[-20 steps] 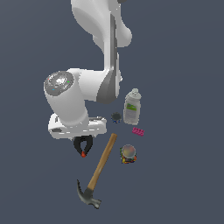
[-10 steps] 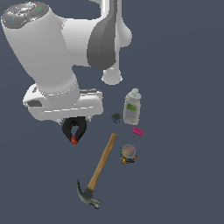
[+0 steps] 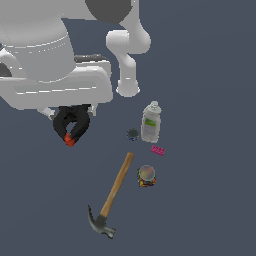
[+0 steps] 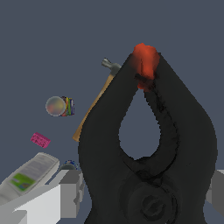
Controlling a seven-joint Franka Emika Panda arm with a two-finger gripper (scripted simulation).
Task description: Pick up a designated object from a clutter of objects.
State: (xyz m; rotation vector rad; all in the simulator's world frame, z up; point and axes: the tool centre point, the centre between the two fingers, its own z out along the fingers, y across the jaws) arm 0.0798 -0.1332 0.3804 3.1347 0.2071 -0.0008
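Arm (image 3: 55, 60) filled the upper part of the exterior view. Jaws (image 3: 70, 111) were clamped on the clamp (image 3: 71, 126), which hung between them, red tips down, clear of the desk (image 3: 210, 190). On the plain grey desk lay hammer (image 3: 111, 199), bottle (image 3: 151, 122), brick (image 3: 158, 150) and two round-topped things, well apart from the clamp.

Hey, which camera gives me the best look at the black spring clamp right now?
The wrist view: the black spring clamp fills the picture, its red-orange tips meeting. In the exterior view it is small, hanging under the gripper, its upper part hidden by the arm.
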